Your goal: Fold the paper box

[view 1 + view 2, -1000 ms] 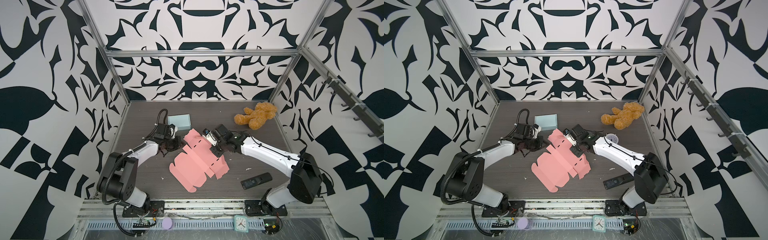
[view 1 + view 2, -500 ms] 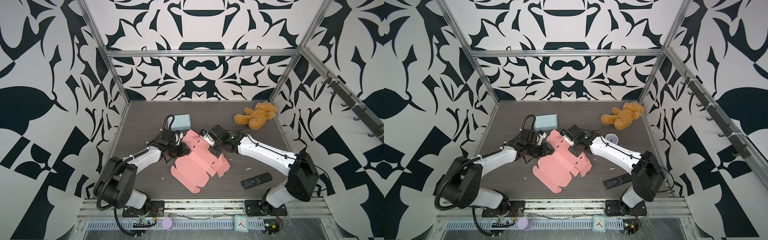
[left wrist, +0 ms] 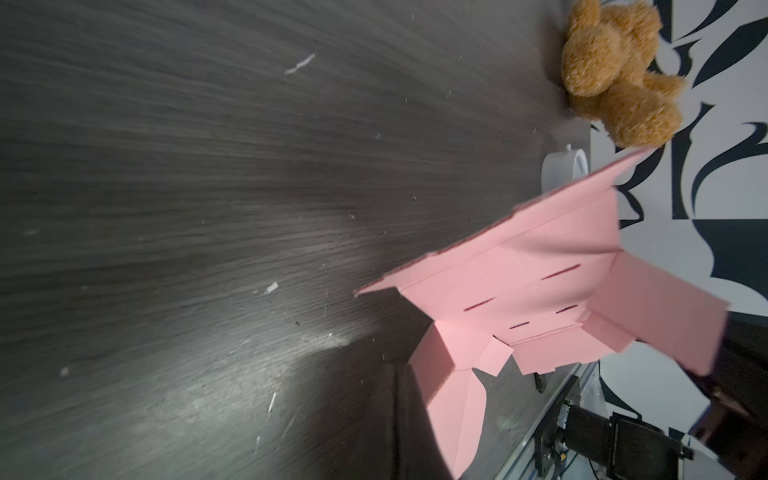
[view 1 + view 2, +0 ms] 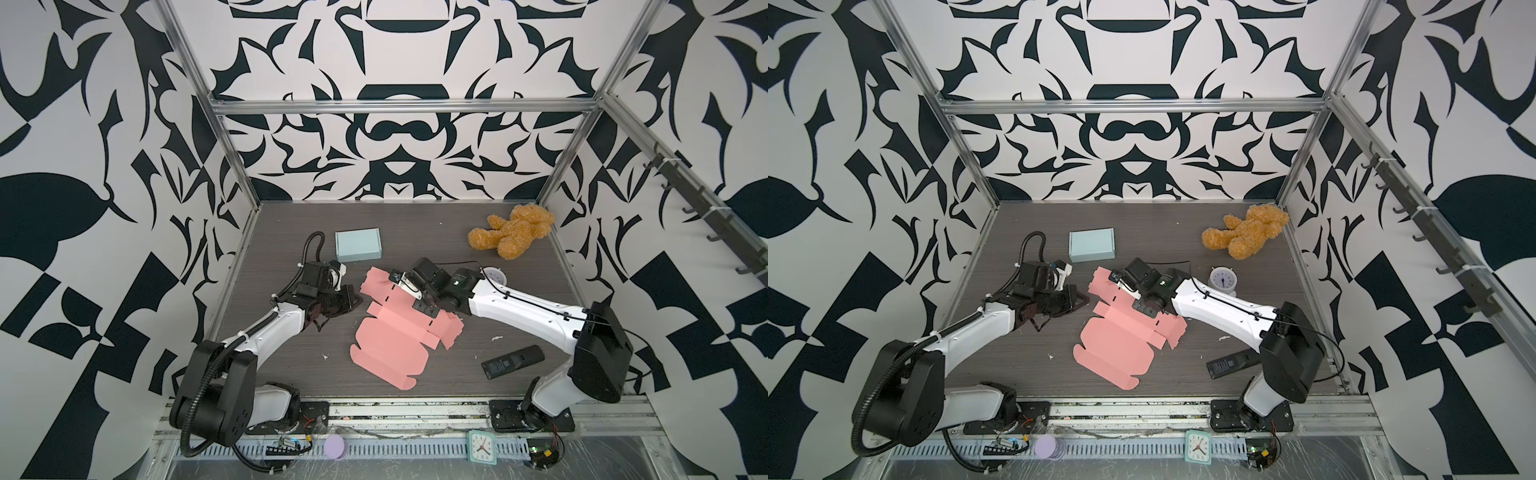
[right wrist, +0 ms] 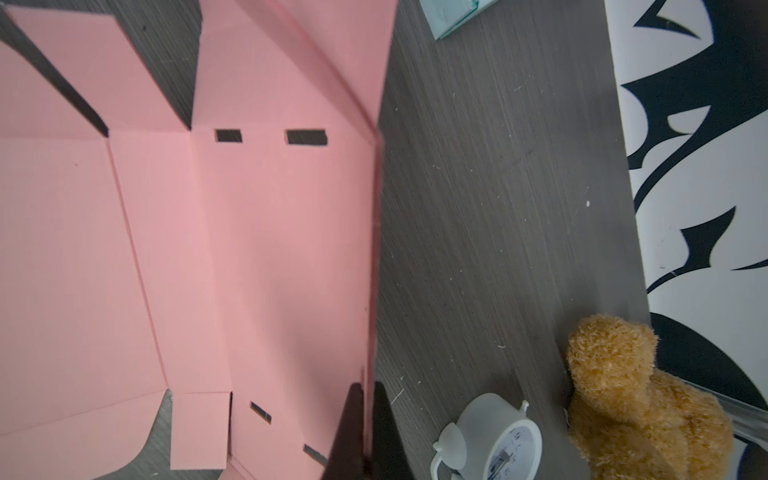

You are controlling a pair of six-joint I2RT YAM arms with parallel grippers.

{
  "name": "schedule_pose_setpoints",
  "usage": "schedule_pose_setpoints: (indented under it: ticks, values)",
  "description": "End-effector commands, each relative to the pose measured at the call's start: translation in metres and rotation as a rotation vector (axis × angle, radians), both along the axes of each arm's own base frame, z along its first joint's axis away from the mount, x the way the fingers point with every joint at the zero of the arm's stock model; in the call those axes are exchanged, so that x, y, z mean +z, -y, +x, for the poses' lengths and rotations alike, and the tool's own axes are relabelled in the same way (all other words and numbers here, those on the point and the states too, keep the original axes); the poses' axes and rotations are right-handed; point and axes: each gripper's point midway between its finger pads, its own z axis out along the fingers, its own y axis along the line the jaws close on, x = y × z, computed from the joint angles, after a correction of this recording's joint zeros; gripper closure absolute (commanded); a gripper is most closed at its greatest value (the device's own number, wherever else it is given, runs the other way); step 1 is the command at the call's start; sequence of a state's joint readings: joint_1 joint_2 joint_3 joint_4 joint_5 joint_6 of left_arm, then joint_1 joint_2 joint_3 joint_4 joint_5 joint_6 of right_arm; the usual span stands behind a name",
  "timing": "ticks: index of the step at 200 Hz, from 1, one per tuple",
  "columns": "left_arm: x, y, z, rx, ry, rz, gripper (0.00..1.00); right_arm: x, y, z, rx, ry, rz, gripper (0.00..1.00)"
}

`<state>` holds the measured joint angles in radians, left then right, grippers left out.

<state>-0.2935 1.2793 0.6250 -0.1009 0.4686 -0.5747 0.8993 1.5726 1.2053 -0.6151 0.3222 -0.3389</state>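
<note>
**Pink paper box, unfolded, held at one edge**

Main item: the paper box (image 4: 390, 340) is listed as an unfolded pink sheet with cut flaps and slots. It is laid near the middle of the dark wood-grain table (image 4: 415, 224), between the two arms. The near part is rested flat on the table. The far part is shown lifted and creased in the left wrist view, where the paper box (image 3: 540, 282) is raised above its own shadow.

Right gripper (image 4: 426, 306): it is set at the far right edge of the sheet. In the right wrist view its two dark fingers (image 5: 353, 432) are seen pressed onto a folded-up edge strip of the paper box (image 5: 166, 249), which is pinched between them.

Left gripper (image 4: 347, 301): it is placed just beside the sheet's left edge, with its jaws pressed together. Nothing is seen held in them, and contact with the sheet cannot be told.

Other items on the table:
- a pale blue box (image 4: 358, 245), closed, is placed behind the left gripper
- a brown teddy bear (image 4: 511, 235) is laid at the far right corner
- a small white alarm clock (image 4: 1223, 281) is stood beside the right arm
- a black remote control (image 4: 513, 361) is laid near the right arm's base, well apart from the sheet
</note>
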Motion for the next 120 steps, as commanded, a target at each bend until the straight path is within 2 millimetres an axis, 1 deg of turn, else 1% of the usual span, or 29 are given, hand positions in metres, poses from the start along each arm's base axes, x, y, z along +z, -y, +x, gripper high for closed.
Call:
schedule_pose_setpoints:
  ticks: [1, 19, 22, 26, 45, 71, 100, 120]
  values:
    - [0.026, -0.006, 0.012, 0.002, 0.084, -0.052, 0.97, 0.018, -0.003, 0.009, 0.043, 0.102, -0.037, 1.0]
    - [0.029, -0.02, 0.026, 0.047, 0.086, -0.063, 0.97, 0.023, -0.007, 0.01, 0.061, 0.142, -0.056, 1.0]
    - [0.021, -0.022, 0.029, 0.054, 0.06, -0.061, 0.97, 0.024, -0.007, 0.01, 0.064, 0.151, -0.059, 1.0]
    - [0.018, -0.024, 0.032, 0.062, 0.047, -0.064, 0.97, 0.024, -0.009, 0.009, 0.071, 0.159, -0.067, 1.0]
    - [0.012, -0.031, 0.047, 0.083, 0.034, -0.079, 0.97, 0.027, -0.014, 0.008, 0.099, 0.204, -0.099, 1.0]
    - [0.0, -0.033, 0.063, 0.074, 0.02, -0.03, 0.97, 0.028, -0.021, 0.007, 0.139, 0.247, -0.122, 1.0]
    - [-0.008, -0.027, 0.073, 0.044, 0.01, -0.035, 0.95, 0.024, -0.024, 0.01, 0.173, 0.276, -0.156, 1.0]
    - [-0.011, -0.014, 0.072, 0.002, 0.009, -0.066, 0.93, 0.017, -0.026, 0.014, 0.187, 0.286, -0.187, 1.0]
